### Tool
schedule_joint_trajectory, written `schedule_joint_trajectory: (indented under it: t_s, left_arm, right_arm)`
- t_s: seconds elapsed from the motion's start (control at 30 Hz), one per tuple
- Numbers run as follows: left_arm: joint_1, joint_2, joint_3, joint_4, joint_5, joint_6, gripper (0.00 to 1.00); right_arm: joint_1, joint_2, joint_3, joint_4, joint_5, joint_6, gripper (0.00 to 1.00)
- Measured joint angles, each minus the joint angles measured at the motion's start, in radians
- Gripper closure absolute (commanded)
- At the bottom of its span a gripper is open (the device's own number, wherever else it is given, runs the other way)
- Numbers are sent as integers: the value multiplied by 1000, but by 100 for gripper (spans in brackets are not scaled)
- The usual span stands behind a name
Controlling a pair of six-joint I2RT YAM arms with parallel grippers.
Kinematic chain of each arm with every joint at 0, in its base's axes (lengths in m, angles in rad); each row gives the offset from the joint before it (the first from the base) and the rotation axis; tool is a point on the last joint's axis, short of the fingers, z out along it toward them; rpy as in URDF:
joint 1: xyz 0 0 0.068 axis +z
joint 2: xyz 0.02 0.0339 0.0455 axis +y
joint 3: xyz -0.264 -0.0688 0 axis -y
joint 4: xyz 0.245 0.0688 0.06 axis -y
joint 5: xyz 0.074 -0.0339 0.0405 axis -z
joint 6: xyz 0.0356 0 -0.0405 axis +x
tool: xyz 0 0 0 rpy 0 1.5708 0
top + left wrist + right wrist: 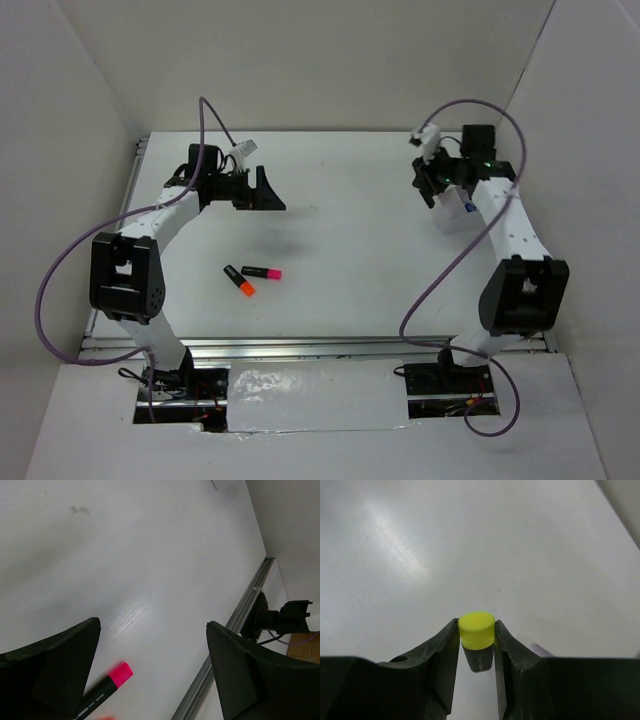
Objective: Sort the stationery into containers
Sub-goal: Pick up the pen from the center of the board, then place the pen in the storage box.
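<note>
- Clenched right end effector point(476, 626) on yellow highlighter point(476, 629), near bench's point(350, 220) far right corner, just beside white box point(447, 218).
- Held left end effector point(152, 625) released, empty, toward far left corner.
- Saw pink highlighter point(262, 272) and orange highlighter point(240, 281) lying together nearer left near corner.
- Judged step: binning yellow; needed shifting over a compartment, then letting go.

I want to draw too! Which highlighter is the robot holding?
The yellow highlighter, pinched between the right fingers. The pink highlighter and orange highlighter lie loose on the table.

box point(448, 218) mostly behind right arm point(512, 238) | pink highlighter point(106, 688) cut by bottom edge | yellow highlighter point(476, 628) body hidden by fingers point(441, 661)
</note>
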Motion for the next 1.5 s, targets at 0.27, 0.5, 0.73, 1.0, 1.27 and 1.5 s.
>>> schedule_joint_trajectory:
  t_s: [0.27,0.5,0.73,1.0,1.27,1.5]
  left_arm:
    - [12,-3,-4,26,5,-26,1]
    - [13,-2,-4,43,8,-37,1]
    - [17,-2,-4,43,7,-37,1]
    - [20,-2,-4,42,8,-36,1]
    - [24,5,-4,41,7,-32,1]
    - [26,20,-4,40,7,-32,1]
  right_arm:
    - [-255,-228,-344,461,-21,534,100]
    - [-298,-225,-429,710,5,753,100]
    - [-299,-188,-462,895,58,797,100]
    - [-299,-124,-480,947,94,777,100]
    - [-296,-82,-518,998,103,720,89]
    - [-290,-27,-526,1007,108,682,87]
